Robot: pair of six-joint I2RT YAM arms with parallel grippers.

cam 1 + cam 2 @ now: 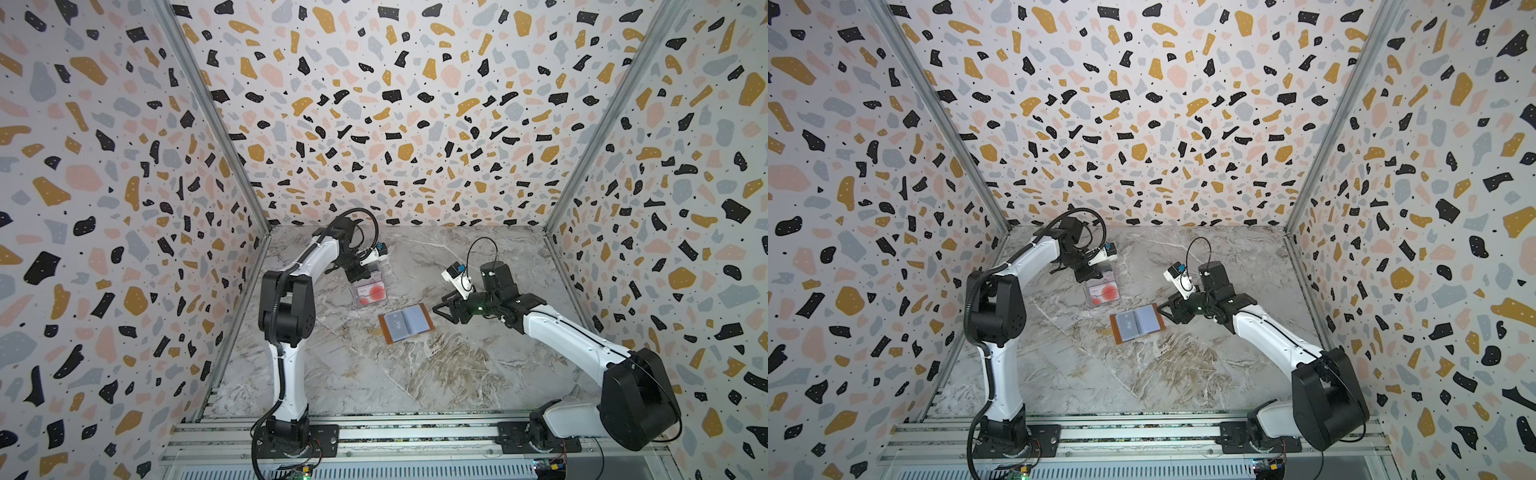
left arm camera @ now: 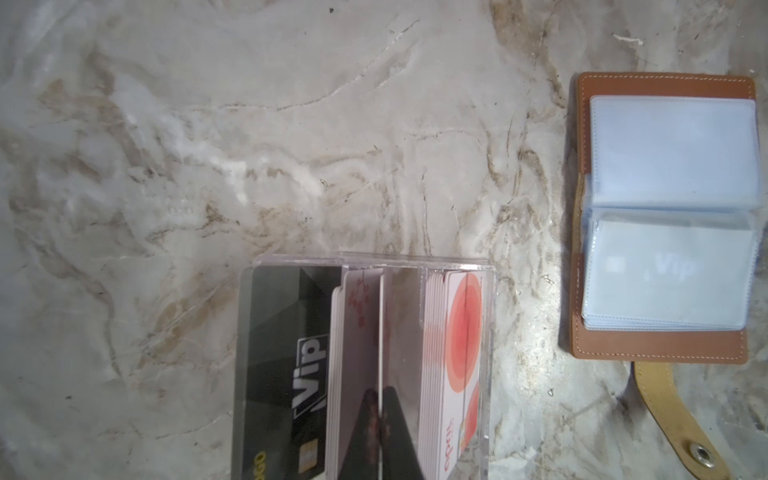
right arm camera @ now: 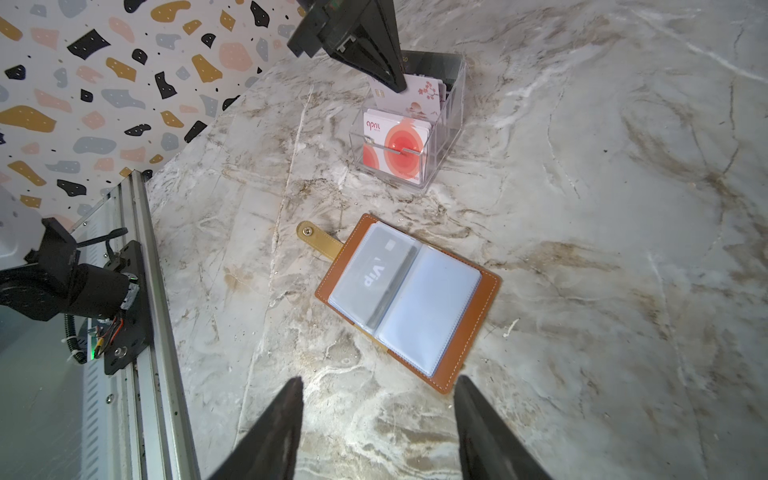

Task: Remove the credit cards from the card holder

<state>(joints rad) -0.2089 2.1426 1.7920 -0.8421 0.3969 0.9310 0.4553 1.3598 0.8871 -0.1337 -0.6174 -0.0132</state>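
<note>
The clear plastic case (image 3: 451, 124) has 3 compartments. The left gripper (image 3: 392, 83) reaches into the middle one, its fingers pressed together on the top edge of a white blossom card (image 3: 419, 104). On the side of those fingers toward the card holder (image 3: 465, 330) stands a stack of red-circle cards (image 3: 399, 145); on their far side stands a dark Vip card (image 2: 282, 353). The card holder lies open and flat, well apart from the left fingers and just ahead of the right gripper (image 3: 379, 379), whose fingers stand wide apart and hold nothing. A grey Vip card in a sleeve (image 3: 370, 274) shows through the bluish page nearer the snap strap (image 3: 318, 239). All rests on a marble tabletop (image 1: 374, 374), enclosed by terrazzo-patterned walls (image 1: 374, 104), with an aluminium rail (image 1: 374, 432) carrying both arm bases.
</note>
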